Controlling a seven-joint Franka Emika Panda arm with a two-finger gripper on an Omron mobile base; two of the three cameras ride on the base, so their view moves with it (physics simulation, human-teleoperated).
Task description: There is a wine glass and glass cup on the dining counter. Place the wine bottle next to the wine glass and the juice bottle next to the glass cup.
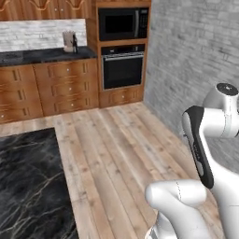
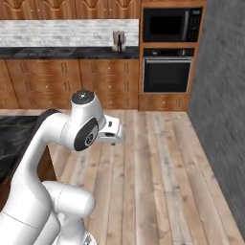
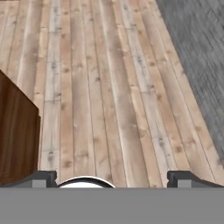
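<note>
Wide-open claw (image 3: 112, 177) above floorboards, dining counter (image 3: 15, 140) to its left.

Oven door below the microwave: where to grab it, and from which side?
Take the pale bar handle across the top of the oven door, coming straight in from the front, jaws above and below. The bar runs horizontal, so a vertical pinch probably fits best.

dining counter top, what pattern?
Black with pale marble veins; left base view shows it best.
</note>
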